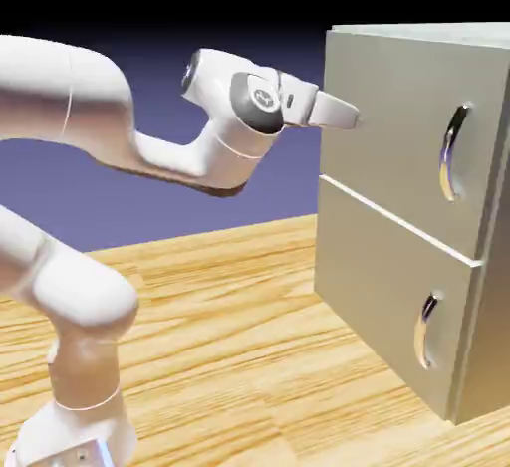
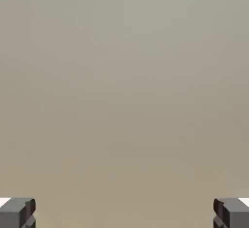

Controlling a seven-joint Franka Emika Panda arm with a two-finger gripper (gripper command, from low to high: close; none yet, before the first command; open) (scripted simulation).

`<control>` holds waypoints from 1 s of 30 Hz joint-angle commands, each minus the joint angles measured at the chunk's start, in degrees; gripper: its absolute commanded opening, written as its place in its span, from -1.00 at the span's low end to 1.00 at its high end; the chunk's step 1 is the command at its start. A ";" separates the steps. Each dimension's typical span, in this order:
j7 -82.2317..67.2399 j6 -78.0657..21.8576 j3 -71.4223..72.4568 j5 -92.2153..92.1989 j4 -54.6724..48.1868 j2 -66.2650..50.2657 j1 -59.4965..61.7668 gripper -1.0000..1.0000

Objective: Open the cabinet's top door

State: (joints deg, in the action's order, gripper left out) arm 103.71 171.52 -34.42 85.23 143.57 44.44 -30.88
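Cabinet (image 1: pixel 398 226), pale grey-beige and boxy, at the exterior view's right, upright on the wood-grained desk (image 1: pixel 219 355). Two flat front panels, one above the other, a thin pale seam between them.

Top door (image 1: pixel 398 126): the upper, taller panel, lying flat against the cabinet front, closed. Curved chrome handle (image 1: pixel 453 153) upright near the panel's right edge. Lower panel (image 1: pixel 383 286) closed as well; its smaller chrome handle (image 1: pixel 425 332) also sits toward the right edge.

White arm (image 1: pixel 199 156) comes in from the left and reaches right. Gripper (image 1: pixel 349 116) at the upper door's left part, well apart from the chrome handle, on the side away from it. Whether it touches the panel: cannot tell.

Gripper released, nothing grasped. In the hand view the two grey fingertips (image 2: pixel 18 213) stand wide apart, one at each lower corner, with only plain panel surface, greyish above and tan below, showing between them.
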 commanded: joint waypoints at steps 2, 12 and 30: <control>3.58 -0.15 -2.01 4.99 -1.02 0.69 -1.77 1.00; 21.49 -0.87 -12.08 29.90 -6.12 4.13 -10.59 1.00; 53.72 -2.18 -30.19 74.76 -15.29 10.33 -26.48 1.00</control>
State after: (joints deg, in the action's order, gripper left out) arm 157.43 169.34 -64.60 159.99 128.28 54.77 -57.37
